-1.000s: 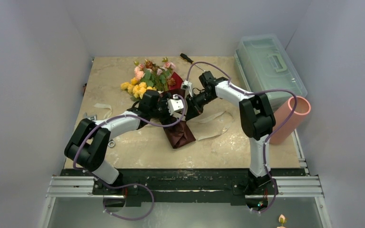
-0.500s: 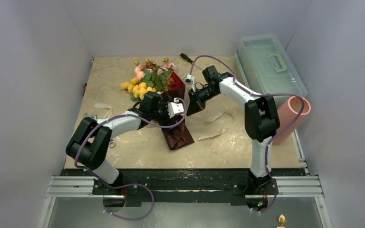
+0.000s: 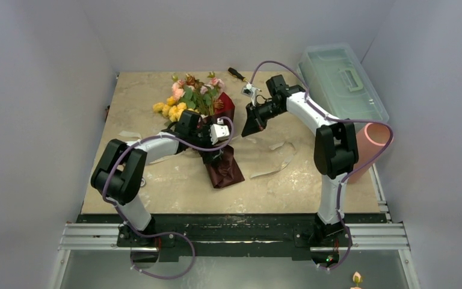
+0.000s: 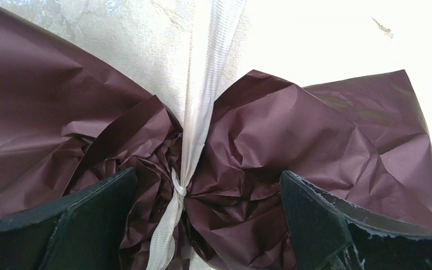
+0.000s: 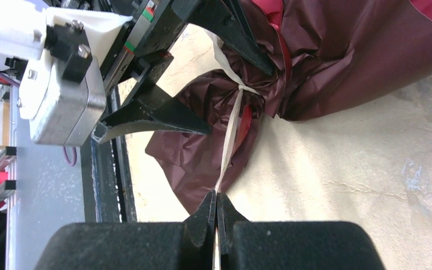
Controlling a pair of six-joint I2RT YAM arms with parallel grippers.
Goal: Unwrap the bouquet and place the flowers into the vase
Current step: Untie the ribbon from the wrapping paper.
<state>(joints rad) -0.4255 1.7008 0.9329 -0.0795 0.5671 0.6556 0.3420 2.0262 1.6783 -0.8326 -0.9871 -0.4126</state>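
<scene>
The bouquet (image 3: pixel 207 123) lies mid-table, its pink, yellow and orange flowers (image 3: pixel 187 100) pointing to the far left. Dark red paper (image 4: pixel 292 129) is pinched at the neck by a cream ribbon (image 4: pixel 202 95) with a small knot. My left gripper (image 4: pixel 208 219) is open, its fingers (image 4: pixel 90 219) straddling that neck without pressing it; in the top view it (image 3: pixel 212 149) sits over the wrap. My right gripper (image 5: pixel 216 202) is shut on the ribbon (image 5: pixel 230 135), which runs taut to the knot. It (image 3: pixel 246 131) hangs to the bouquet's right. The salmon-pink vase (image 3: pixel 368 143) stands at the right table edge.
A clear greenish plastic box (image 3: pixel 340 81) with a handle sits at the back right beside the vase. A screwdriver (image 3: pixel 237 73) lies behind the bouquet. Loose cream ribbon strips lie right of the wrap (image 3: pixel 275 161) and near the left edge (image 3: pixel 129 135).
My right gripper closed on the ribbon and drew back up and to the right, pulling it taut. The left arm shifted slightly farther in over the bouquet's neck, still open.
</scene>
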